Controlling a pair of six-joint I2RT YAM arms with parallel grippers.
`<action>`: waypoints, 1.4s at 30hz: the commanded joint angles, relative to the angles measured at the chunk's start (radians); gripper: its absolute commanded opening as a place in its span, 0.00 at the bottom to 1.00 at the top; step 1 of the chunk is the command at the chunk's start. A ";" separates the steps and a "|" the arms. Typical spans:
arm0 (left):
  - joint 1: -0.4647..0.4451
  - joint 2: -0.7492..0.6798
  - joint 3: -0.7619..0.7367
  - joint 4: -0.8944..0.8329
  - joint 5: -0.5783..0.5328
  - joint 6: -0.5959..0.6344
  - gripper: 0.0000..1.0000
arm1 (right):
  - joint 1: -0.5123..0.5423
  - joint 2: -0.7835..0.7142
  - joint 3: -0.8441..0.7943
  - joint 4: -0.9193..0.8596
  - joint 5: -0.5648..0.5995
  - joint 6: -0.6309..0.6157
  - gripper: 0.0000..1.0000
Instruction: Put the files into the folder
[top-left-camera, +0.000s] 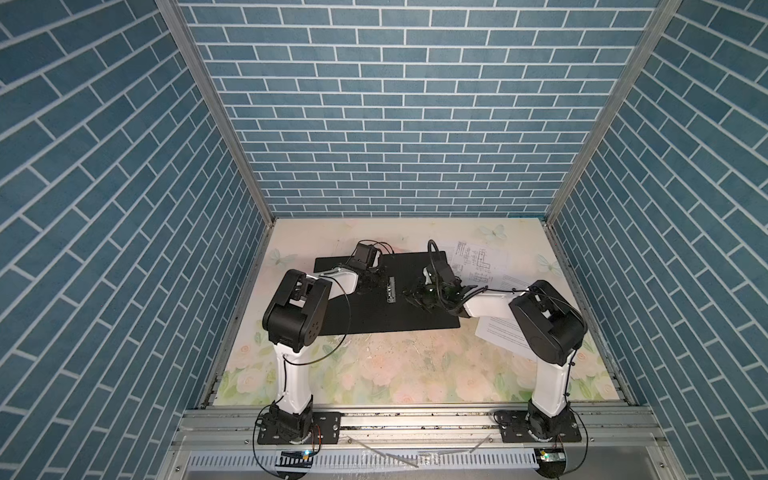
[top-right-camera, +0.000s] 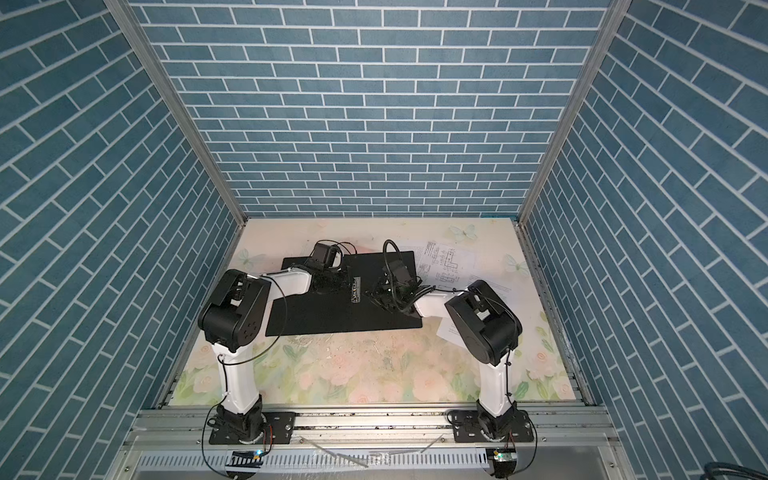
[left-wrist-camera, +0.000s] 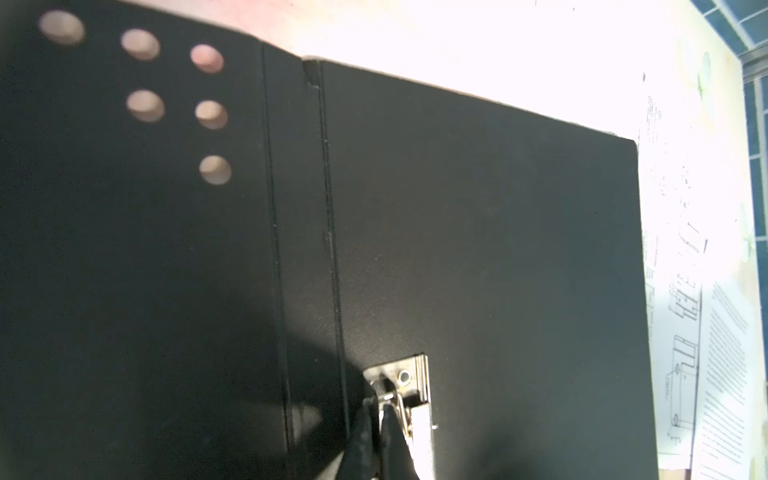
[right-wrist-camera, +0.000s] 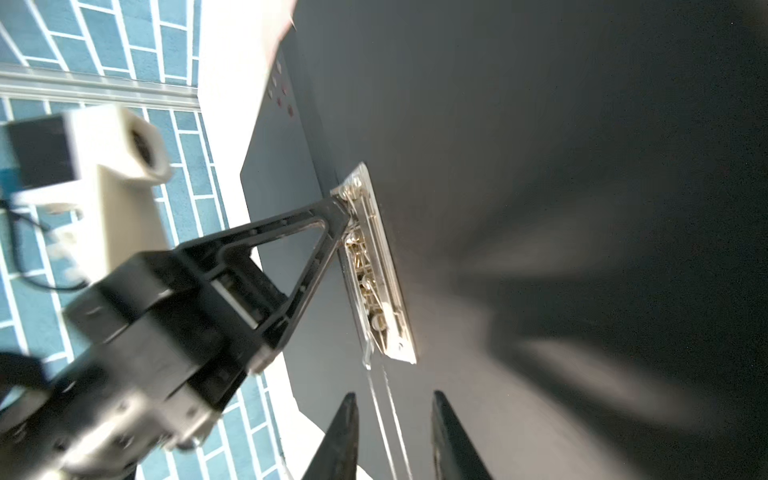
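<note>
So the folder (top-left-camera: 374, 313) is lying flat open on the table (top-left-camera: 395, 365), black inside up, and the only thing on it is its own metal clip (top-left-camera: 391, 291) next to the spine. The files (top-left-camera: 478, 259) are outside it, on the table right up against its right edge (a text sheet (top-left-camera: 496, 330) sits nearer the right arm). The left gripper (left-wrist-camera: 376, 415) is closed, tips pressed on one end of the clip. The right gripper (right-wrist-camera: 394, 395) hovers over the folder near the clip's other end, jaws apart, gripping nothing. There's bare table along the near edge.
</note>
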 joint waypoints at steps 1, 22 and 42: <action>-0.004 0.031 -0.050 -0.048 -0.027 -0.017 0.09 | 0.022 0.051 0.071 0.029 -0.041 0.088 0.26; -0.011 0.016 -0.086 -0.020 -0.028 -0.026 0.09 | 0.036 0.148 0.117 0.082 -0.033 0.134 0.21; -0.011 0.016 -0.087 -0.034 -0.043 -0.020 0.09 | 0.036 0.175 0.122 0.091 -0.048 0.143 0.13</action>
